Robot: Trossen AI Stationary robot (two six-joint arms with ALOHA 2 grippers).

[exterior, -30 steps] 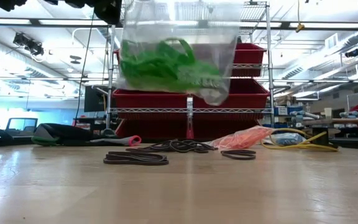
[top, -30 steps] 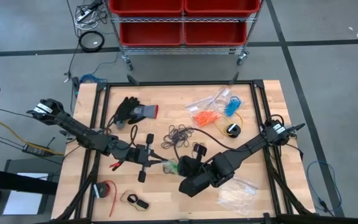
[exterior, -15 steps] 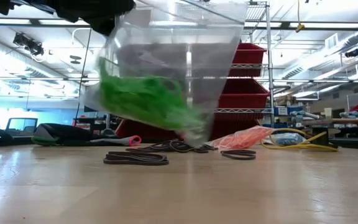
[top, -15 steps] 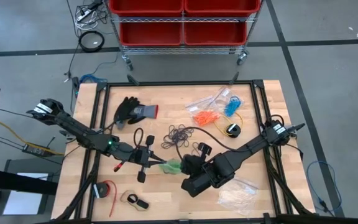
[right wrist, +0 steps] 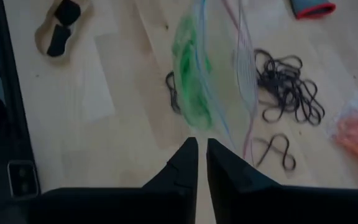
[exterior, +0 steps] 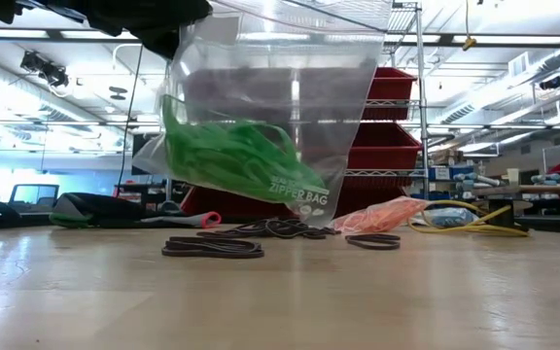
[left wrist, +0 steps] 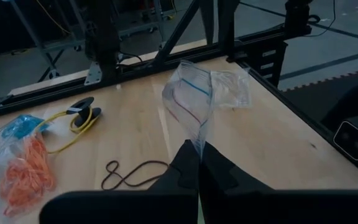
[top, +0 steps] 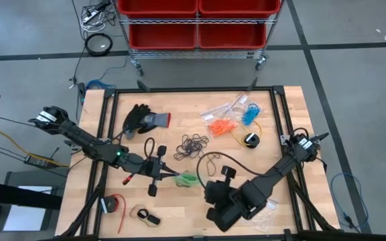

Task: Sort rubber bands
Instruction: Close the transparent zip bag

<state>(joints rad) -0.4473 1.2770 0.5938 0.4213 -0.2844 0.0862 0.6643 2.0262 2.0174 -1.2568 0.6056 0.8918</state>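
L gripper (top: pixel 169 175) pinched shut on rim of clear zipper bag (exterior: pixel 261 126), which hangs above table (top: pixel 179 207) w/ green rubber bands (exterior: pixel 236 160) inside. Black glove (top: pixel 143 118) lies beyond bag, toward far edge. Pile of black rubber bands (top: pixel 194 145) loose on wood just past bag; orange bands (top: pixel 221 125) and blue bands (top: pixel 250 114) in bags further R of pile. R gripper (right wrist: pixel 202 152) near bag's R side, fingers nearly together, holding nothing visible.

two arms (top: pixel 86 142), one glove (top: pixel 143 118), one bag of green bands (exterior: pixel 251 160).
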